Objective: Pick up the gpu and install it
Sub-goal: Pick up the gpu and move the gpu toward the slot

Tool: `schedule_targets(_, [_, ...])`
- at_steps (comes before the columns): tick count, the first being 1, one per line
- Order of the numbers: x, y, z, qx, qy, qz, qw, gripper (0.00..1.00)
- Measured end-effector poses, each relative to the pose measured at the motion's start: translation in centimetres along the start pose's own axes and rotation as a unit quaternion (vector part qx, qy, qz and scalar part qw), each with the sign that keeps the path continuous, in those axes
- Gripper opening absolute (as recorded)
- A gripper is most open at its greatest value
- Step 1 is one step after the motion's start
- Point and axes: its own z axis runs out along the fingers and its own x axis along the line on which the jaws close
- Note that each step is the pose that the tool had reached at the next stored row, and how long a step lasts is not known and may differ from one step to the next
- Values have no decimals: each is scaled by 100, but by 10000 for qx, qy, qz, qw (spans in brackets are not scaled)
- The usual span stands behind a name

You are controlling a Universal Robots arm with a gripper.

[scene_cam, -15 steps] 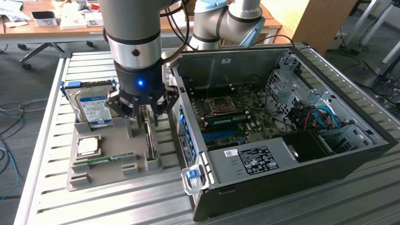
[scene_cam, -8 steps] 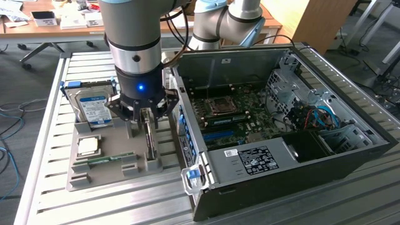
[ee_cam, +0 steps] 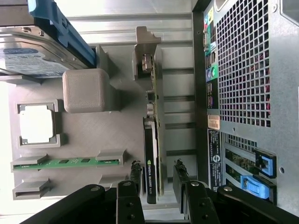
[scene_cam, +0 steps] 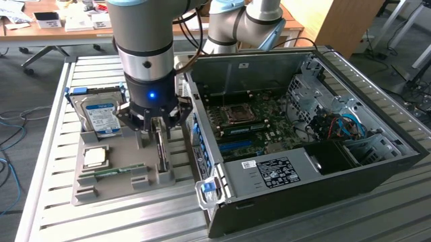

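Fingers (ee_cam: 182,179) of black gripper (ee_cam: 157,181) nearest wrist camera: apart, one each side of gpu (ee_cam: 152,154), a thin green circuit card with black fan face and silver end bracket. No clamping visible. Card stands on edge in slot of grey plastic holder tray (scene_cam: 114,181), just beside open black computer case (scene_cam: 303,166), on exterior view's left of it. Judgement: approach done; lift and install not yet done. Surface: slatted aluminium table (scene_cam: 135,217). Room: wooden desk (scene_cam: 60,31) at far side, grey floor (scene_cam: 34,91), loose cables (scene_cam: 17,118).
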Motion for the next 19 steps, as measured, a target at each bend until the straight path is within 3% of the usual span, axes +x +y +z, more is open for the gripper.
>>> schedule_targets(19, [3, -5, 92, 0, 0, 0, 10000, 42])
